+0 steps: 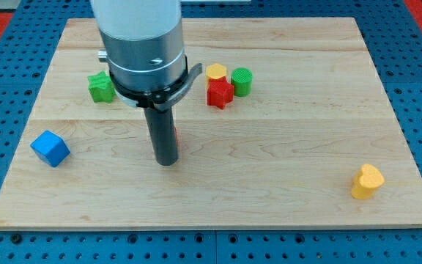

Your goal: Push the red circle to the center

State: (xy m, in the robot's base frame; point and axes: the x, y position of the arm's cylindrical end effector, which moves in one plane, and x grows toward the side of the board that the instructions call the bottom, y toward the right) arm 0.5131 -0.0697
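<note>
My tip [166,162] planted left of the frame's centre, low on the wooden board [306,147]; a plain rod with no fingers to open or close, gripping nothing. Touching its right side, a thin red sliver, judged to be the red circle [176,136], mostly hidden behind the rod, so shape unconfirmed. Further out, upper middle: red star [220,94] touching a yellow block [216,72], with a green cylinder [242,81] just beside. Upper left: green block [102,86]. Far left: blue cube [50,148]. Lower right, well apart: yellow heart [367,181]. Risks: off-centre contact letting the round block roll around the rod and slip away; too long a push carrying it past centre; too steep an upward push sending it into the red star cluster.
</note>
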